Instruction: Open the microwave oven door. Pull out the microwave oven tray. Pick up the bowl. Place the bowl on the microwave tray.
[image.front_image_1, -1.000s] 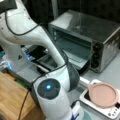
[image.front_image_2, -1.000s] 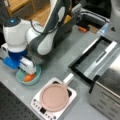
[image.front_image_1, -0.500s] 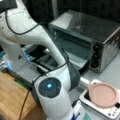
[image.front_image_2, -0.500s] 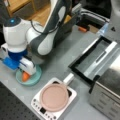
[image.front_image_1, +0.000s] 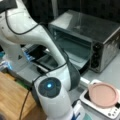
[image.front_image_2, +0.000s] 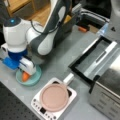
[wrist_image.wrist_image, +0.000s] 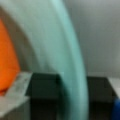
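Note:
The pale teal bowl (image.front_image_2: 35, 77) sits on the grey table at a front view's left, with an orange piece (image.front_image_2: 24, 76) inside it. My gripper (image.front_image_2: 28, 72) is down on the bowl's far left rim. In the wrist view the teal rim (wrist_image.wrist_image: 72, 62) runs between my two dark fingers (wrist_image.wrist_image: 45, 96), which press it from both sides. The silver microwave oven (image.front_image_1: 100, 32) (image.front_image_2: 110, 95) shows in both front views with its door (image.front_image_1: 45, 61) (image.front_image_2: 83, 58) dropped open. The dark tray (image.front_image_1: 75, 53) (image.front_image_2: 100, 58) appears to jut out of the cavity over the door.
A flat pink dish (image.front_image_2: 54, 97) (image.front_image_1: 103, 95) rests on a white base with buttons, between the bowl and the oven. My white arm (image.front_image_1: 50, 100) fills a front view's bottom. A wooden surface (image.front_image_1: 12, 100) lies beside the table.
My gripper has closed on the bowl's rim. The oven, door, tray and pink dish have not moved.

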